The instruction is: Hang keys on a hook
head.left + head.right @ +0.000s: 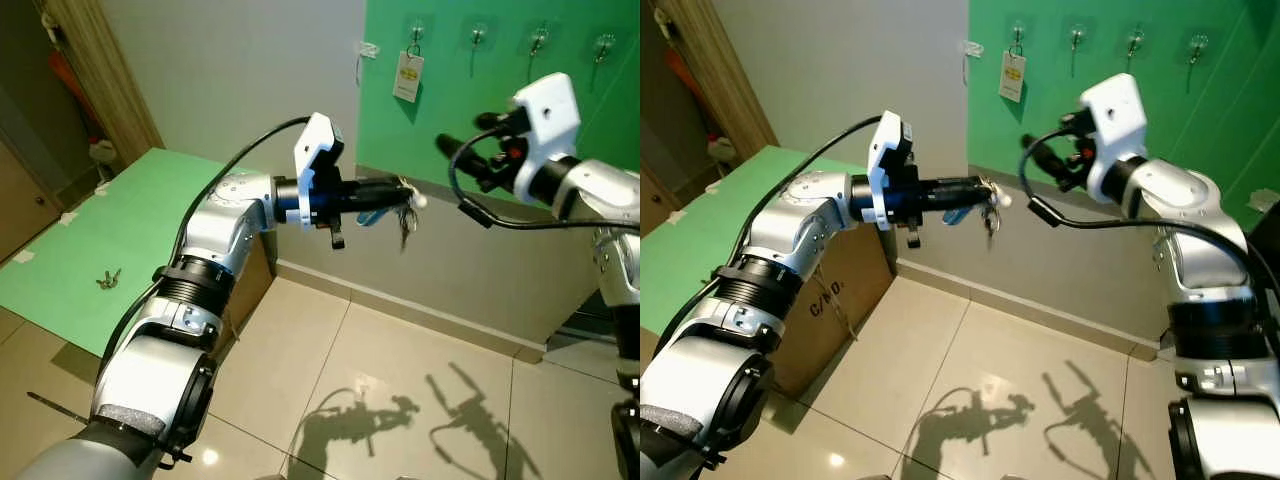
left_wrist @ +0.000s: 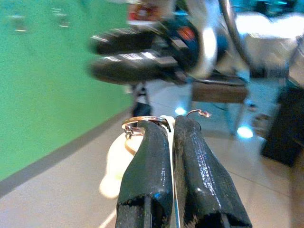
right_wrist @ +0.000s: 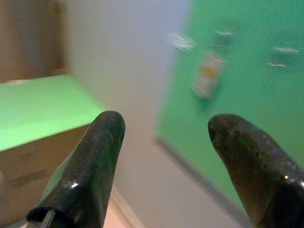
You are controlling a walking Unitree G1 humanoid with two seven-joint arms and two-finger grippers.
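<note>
Already the left gripper (image 1: 405, 200) is clamped on the keys (image 1: 404, 222) at mid-frame, below the hooks (image 1: 478, 36) upper right. Light, rigid, dangling loosely; best held by the ring (image 2: 142, 121). Right gripper (image 3: 164, 156) gapes empty.

The left arm reaches forward from 8 o'clock toward centre, wrist level, its left gripper (image 1: 405, 197) pointing to 3 o'clock with fingers (image 2: 147, 161) pressed together. The right arm comes in from 4 o'clock, elbow bent, its right gripper (image 1: 447, 146) pointing to 9 o'clock, fingers (image 3: 90, 161) spread apart.
</note>
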